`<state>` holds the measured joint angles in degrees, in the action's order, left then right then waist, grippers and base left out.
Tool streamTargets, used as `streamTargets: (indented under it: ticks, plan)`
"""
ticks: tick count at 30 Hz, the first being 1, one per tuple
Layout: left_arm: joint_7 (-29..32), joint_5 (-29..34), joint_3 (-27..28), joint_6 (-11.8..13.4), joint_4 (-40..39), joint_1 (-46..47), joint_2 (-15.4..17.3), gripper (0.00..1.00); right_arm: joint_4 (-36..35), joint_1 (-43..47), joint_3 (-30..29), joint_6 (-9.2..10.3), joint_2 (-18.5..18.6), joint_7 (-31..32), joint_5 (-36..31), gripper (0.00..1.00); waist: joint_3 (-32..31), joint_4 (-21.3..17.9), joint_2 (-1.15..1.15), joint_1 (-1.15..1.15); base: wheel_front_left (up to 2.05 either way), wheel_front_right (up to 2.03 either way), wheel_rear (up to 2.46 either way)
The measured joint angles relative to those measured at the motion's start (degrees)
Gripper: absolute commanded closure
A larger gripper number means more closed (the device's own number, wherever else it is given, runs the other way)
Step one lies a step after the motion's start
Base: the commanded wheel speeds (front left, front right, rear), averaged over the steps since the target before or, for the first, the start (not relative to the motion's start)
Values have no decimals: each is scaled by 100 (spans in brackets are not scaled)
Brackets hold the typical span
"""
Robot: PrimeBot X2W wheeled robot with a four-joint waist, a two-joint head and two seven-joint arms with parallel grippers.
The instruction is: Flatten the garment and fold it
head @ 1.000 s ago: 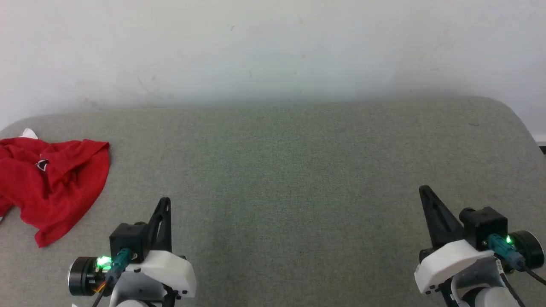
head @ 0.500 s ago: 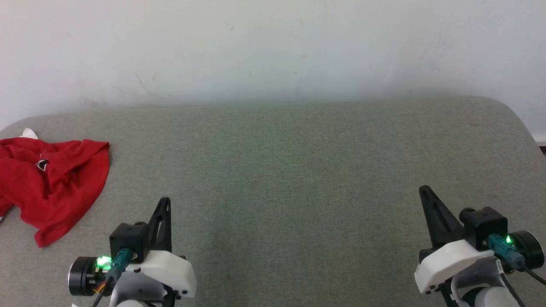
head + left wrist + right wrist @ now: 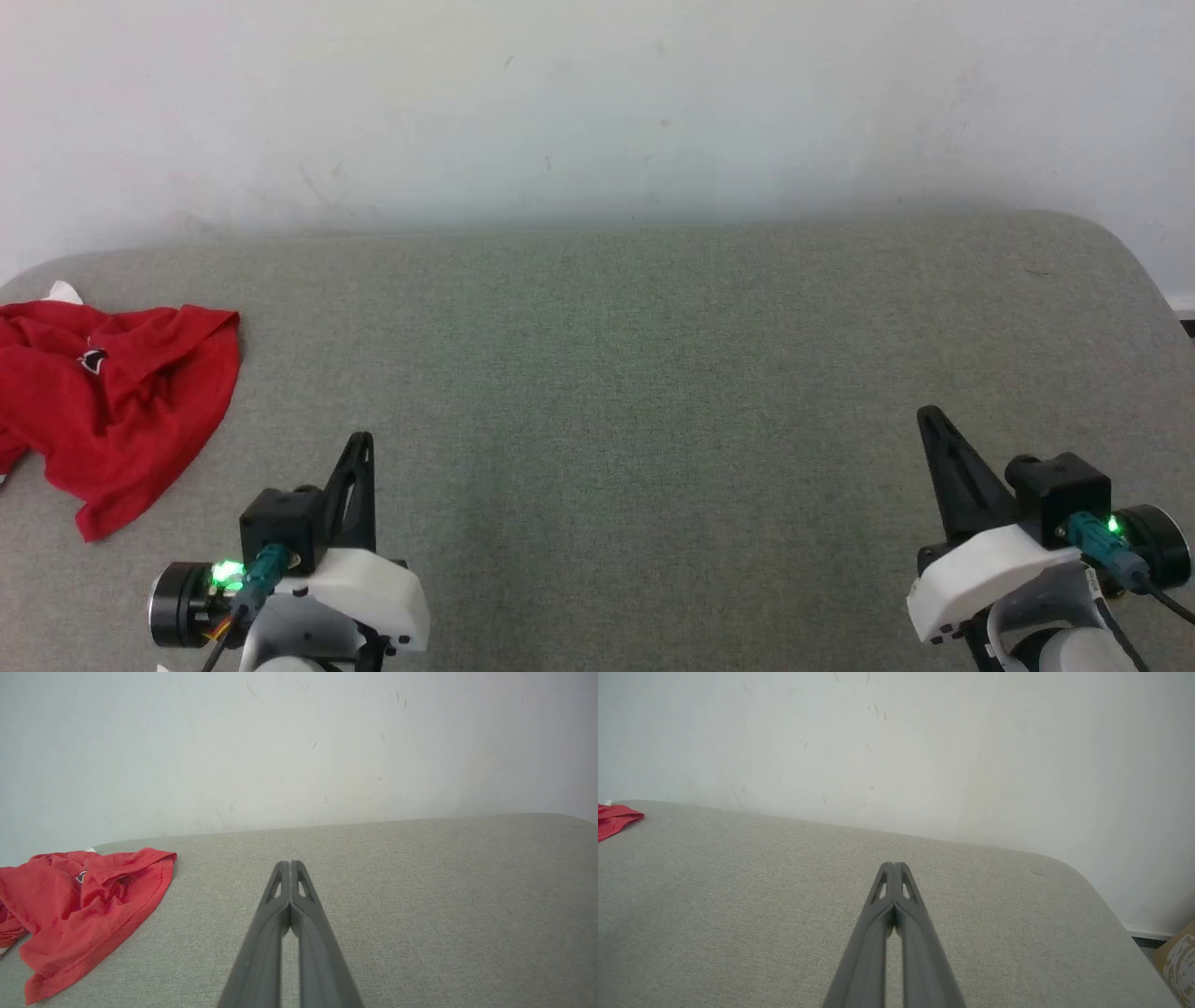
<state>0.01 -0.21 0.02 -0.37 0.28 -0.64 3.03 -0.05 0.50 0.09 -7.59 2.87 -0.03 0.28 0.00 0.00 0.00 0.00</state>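
Observation:
The garment [image 3: 112, 411] is a red shirt lying crumpled at the far left of the grey fabric surface, partly cut off by the head view's left edge. A scrap of white pokes out at its far corner. It also shows bunched up in the left wrist view [image 3: 84, 910], and one red edge of the garment [image 3: 616, 819] reaches into the right wrist view. My left gripper [image 3: 362, 441] hovers to the right of it, shut and empty, fingertips pressed together [image 3: 290, 863]. My right gripper [image 3: 926, 415] stands far to the right, also shut on nothing [image 3: 893, 864].
The grey upholstered surface [image 3: 635, 373] spreads wide between the grippers, with a pale wall [image 3: 597, 103] right behind it. Its far right corner is rounded and drops off. A bit of cardboard box [image 3: 1176, 961] sits beyond that right edge.

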Motion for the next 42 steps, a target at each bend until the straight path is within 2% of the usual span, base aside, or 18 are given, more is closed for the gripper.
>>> streamTargets:
  ticks: [22, 23, 42]
  plan:
    - [0, 0, 2, -2, 5, -2, 0, 100, -1, 1, 0, -1, 0, 0, 1, 100, 0, 0, 0, 0, 0, 0, 0]
    - [0, 0, 0, -2, 5, -2, 0, 0, -1, 1, 0, -1, 0, 0, 1, 0, 0, 0, 0, 0, 0, 0, 0]
    - [-137, -89, -41, -2, -58, -15, 1, 0, 49, 23, -135, -1, 0, -140, 207, 0, 10, 13, 0, 0, 0, 0, 0]
